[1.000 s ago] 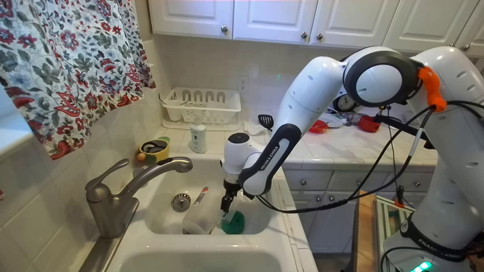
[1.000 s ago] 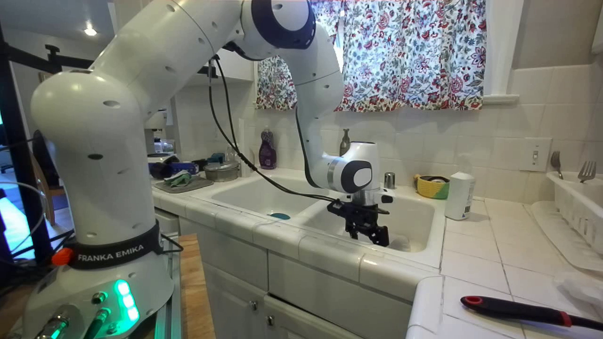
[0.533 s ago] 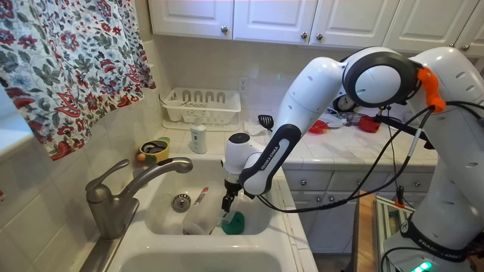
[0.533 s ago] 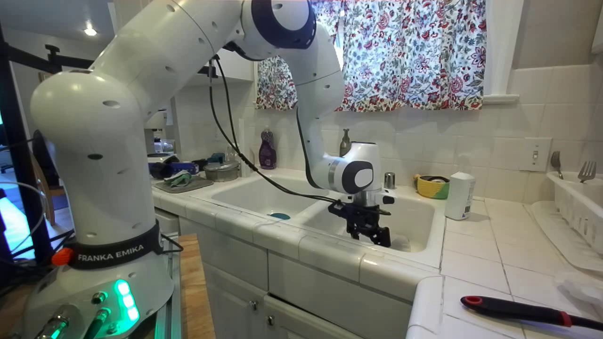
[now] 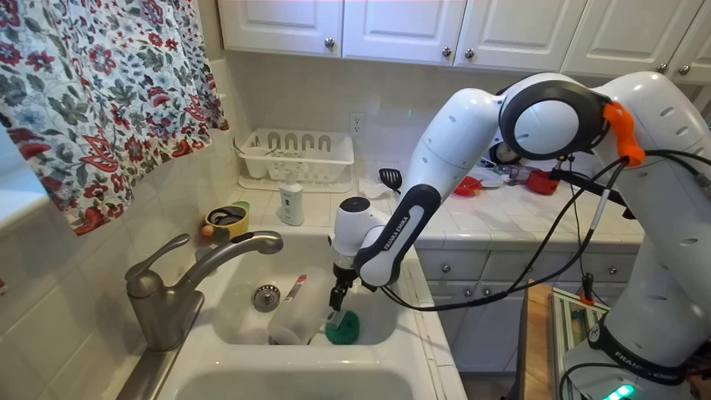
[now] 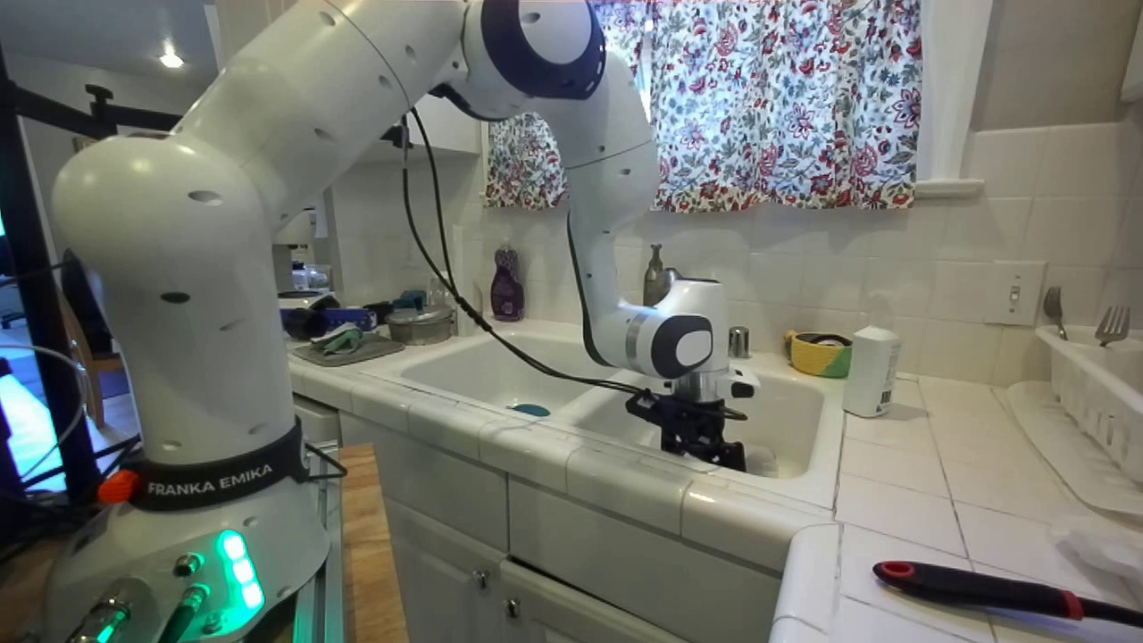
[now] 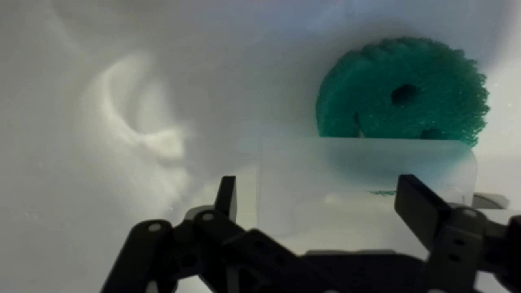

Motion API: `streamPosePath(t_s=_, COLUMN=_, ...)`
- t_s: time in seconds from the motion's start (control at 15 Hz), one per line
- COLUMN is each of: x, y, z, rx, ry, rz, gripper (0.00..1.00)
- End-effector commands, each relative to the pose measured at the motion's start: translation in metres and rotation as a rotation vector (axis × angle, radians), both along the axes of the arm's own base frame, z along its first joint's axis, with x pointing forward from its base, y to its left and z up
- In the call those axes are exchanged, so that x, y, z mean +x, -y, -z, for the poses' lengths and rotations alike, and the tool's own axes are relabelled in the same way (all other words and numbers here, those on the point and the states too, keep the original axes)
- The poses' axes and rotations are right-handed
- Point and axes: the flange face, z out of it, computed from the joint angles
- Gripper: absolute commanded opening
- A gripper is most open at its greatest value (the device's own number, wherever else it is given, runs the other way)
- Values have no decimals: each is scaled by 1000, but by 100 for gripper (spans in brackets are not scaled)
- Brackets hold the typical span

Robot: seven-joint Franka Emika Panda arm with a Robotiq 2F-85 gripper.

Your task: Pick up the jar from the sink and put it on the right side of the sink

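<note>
The jar [image 5: 294, 322], whitish and translucent, lies on its side in the far basin of the white sink [image 5: 311, 354]. In an exterior view only a small part of the jar [image 6: 762, 461] shows past my gripper. My gripper [image 5: 336, 304] is down in that basin, over the jar's side near the green object. In the wrist view my gripper [image 7: 316, 181] is open with nothing clamped. Between and below its fingers is a flat translucent handle-like part [image 7: 293, 162]; whether it belongs to the jar is hard to tell. It overlaps a green round scrubber [image 7: 403, 93], also seen outside [image 5: 344, 328].
A metal faucet [image 5: 222, 261] reaches over the basin. A white bottle [image 5: 291, 204], a yellow bowl [image 5: 228, 220] and a white dish rack [image 5: 300, 161] stand behind the sink. A black-handled utensil [image 6: 973, 587] lies on the tiled counter [image 6: 893, 455].
My gripper has moved slightly to the right in both exterior views and a little lower. The jar and the green scrubber have not moved.
</note>
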Motion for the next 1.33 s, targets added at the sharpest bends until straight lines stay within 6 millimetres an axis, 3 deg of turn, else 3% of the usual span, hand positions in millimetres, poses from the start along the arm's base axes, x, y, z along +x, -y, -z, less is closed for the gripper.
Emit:
streamPosePath(t_s=0.0, x=9, y=8, z=6, rx=15, ry=30, rz=0, gripper=100)
streamPosePath(t_s=0.13, x=10, y=10, z=5, rx=17, ry=39, rz=4, gripper=99)
streamPosePath(t_s=0.2, x=11, y=11, z=5, rx=17, ry=37, rz=9, gripper=88)
streamPosePath(t_s=0.27, x=11, y=12, z=5, rx=11, ry=37, rz=15, gripper=97)
streamPosePath(t_s=0.47, x=12, y=14, z=4, rx=13, ry=34, rz=16, gripper=98)
streamPosePath(t_s=0.53, x=12, y=14, z=4, rx=14, ry=34, rz=14, gripper=90)
streamPosePath(t_s=0.6, x=11, y=14, z=4, rx=16, ry=34, rz=12, gripper=76)
streamPosePath(t_s=1.27, x=12, y=18, z=4, rx=18, ry=31, rz=-5, gripper=4)
